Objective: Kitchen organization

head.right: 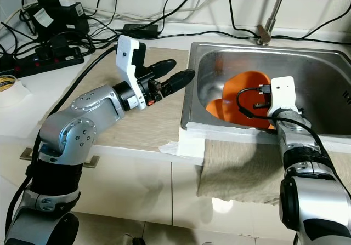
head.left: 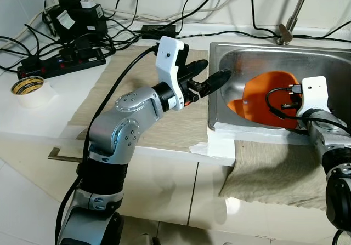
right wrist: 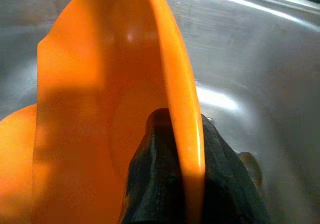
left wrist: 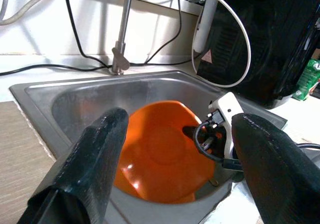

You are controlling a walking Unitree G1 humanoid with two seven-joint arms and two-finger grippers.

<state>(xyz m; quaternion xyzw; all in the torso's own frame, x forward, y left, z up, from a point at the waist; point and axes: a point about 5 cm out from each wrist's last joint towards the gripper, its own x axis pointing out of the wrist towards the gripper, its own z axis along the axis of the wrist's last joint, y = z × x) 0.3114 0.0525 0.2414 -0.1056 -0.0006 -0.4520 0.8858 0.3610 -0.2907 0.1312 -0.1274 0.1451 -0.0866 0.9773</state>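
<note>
While right pincer (right wrist: 172,149) clamps orange plate (head.left: 263,94) in sink (head.left: 329,64), left pincer (head.left: 211,78) gapes beside rim.

Orange plate (head.left: 263,97); silver sink (head.left: 329,64); black fingers (left wrist: 90,164); beige mat (head.left: 131,86); yellow tape roll (head.left: 30,87); black power strip (head.left: 60,63).

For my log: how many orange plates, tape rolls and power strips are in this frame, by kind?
Orange plates: 2 (one upright, one partly hidden beside it)
Tape rolls: 1
Power strips: 1
Total: 4
</note>
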